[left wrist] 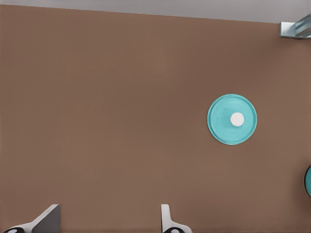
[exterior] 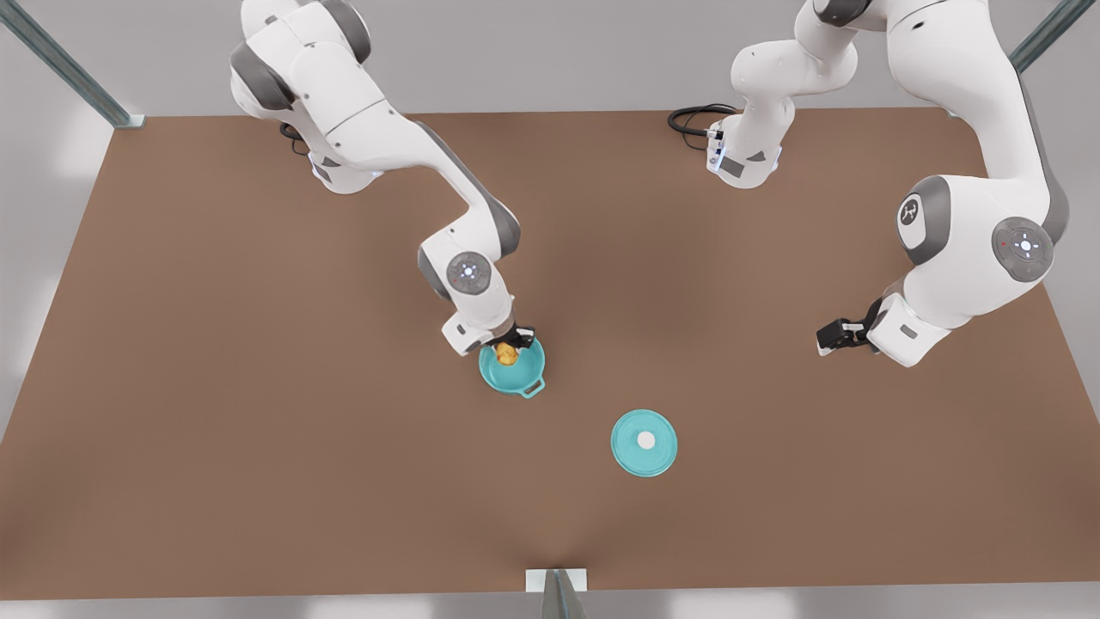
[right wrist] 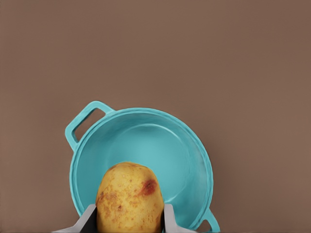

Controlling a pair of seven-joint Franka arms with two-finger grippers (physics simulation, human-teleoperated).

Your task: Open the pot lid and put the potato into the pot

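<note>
While the right gripper (exterior: 509,342) is hanging above the pot (exterior: 512,368), its jaws are clamping the potato (right wrist: 129,198) on two opposite sides, the potato's long axis running along the fingers toward the pot's teal inside. The potato is sitting over the part of the opening nearest the wrist, not over the centre, so the release likely turns on that offset. The pot lid (exterior: 644,443) is lying flat on the table (exterior: 258,430), well apart from the pot. The left gripper (exterior: 832,335) is waiting over bare table with jaws apart, holding nothing.
</note>
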